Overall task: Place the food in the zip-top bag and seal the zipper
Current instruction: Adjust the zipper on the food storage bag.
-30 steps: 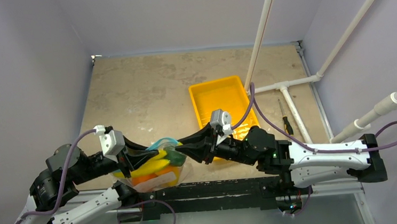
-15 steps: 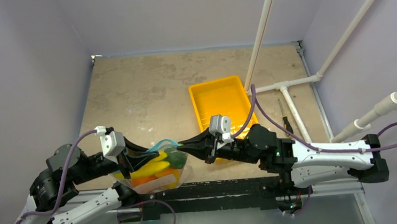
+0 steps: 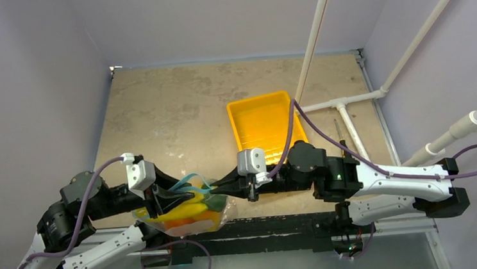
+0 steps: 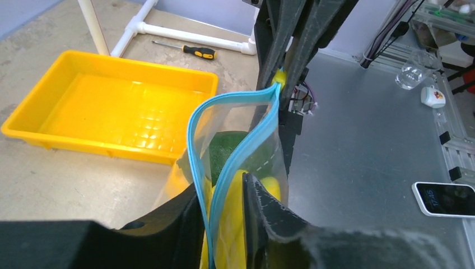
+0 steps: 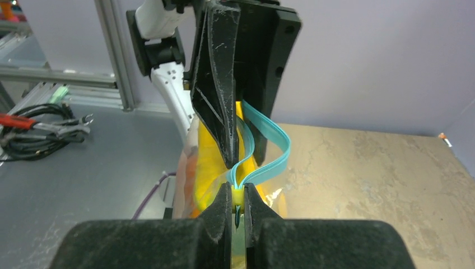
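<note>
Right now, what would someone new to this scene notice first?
The clear zip-top bag stuffed with yellow, orange and green food, at the table's near edge. The right hand pinches the end of its teal zipper; the left hand straddles the strip. Beyond it sits a bright yellow tray.

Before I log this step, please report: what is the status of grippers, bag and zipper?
Right gripper shut on zipper end. Left gripper slightly open, astride zipper. Food inside bag, mouth partly unsealed. Nothing in the way.
</note>
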Tool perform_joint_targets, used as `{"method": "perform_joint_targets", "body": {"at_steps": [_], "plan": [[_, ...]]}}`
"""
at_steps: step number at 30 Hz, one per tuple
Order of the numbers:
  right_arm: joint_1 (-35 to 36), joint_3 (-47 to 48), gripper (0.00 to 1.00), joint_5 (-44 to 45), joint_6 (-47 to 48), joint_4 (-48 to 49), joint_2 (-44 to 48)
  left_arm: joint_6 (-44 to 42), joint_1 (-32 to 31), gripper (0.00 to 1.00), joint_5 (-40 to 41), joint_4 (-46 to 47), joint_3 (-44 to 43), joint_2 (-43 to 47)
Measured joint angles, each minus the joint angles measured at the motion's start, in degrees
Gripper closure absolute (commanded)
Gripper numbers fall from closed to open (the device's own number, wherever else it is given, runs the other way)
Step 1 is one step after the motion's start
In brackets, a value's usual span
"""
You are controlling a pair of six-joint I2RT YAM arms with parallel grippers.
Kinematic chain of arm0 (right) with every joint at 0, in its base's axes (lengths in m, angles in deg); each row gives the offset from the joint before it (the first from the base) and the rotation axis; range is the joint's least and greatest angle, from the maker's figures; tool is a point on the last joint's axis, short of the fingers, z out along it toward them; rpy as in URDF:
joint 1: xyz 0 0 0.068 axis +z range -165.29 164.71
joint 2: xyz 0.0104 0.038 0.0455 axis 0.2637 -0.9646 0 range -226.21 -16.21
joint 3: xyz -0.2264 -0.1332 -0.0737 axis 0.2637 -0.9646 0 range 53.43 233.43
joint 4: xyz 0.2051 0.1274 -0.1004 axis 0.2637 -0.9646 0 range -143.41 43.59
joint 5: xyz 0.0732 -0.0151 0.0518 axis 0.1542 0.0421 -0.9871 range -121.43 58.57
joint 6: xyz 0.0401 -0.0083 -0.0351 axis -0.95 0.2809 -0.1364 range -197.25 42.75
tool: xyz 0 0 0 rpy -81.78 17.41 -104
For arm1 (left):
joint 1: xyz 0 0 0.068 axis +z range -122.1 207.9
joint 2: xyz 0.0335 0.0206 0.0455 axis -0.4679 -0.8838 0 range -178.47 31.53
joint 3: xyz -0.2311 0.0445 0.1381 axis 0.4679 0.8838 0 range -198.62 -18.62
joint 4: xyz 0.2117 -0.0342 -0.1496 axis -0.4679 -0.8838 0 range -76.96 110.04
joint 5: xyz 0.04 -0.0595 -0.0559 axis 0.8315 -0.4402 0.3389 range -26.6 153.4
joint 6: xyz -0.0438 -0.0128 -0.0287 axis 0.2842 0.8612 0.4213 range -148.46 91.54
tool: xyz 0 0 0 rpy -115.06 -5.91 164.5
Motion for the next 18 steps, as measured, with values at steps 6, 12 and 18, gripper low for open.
{"method": "perform_joint_targets", "body": {"at_steps": [6,12,18], "plan": [[0.9,3.4,1.0,-1.5,0.6,-6.3,-3.2,-0.8,0.0,0.46,-1.1,-0.7,0.0,-1.5],[1.2,4.9,1.0,-1.4,0.6,-12.4,-5.8,-1.9,0.0,0.36,-2.1,-0.7,0.0,-1.6],[1.6,7.9,1.0,-1.4,0.2,-15.8,-7.4,-3.7,0.0,0.33,-5.6,0.2,0.5,-2.3]]}}
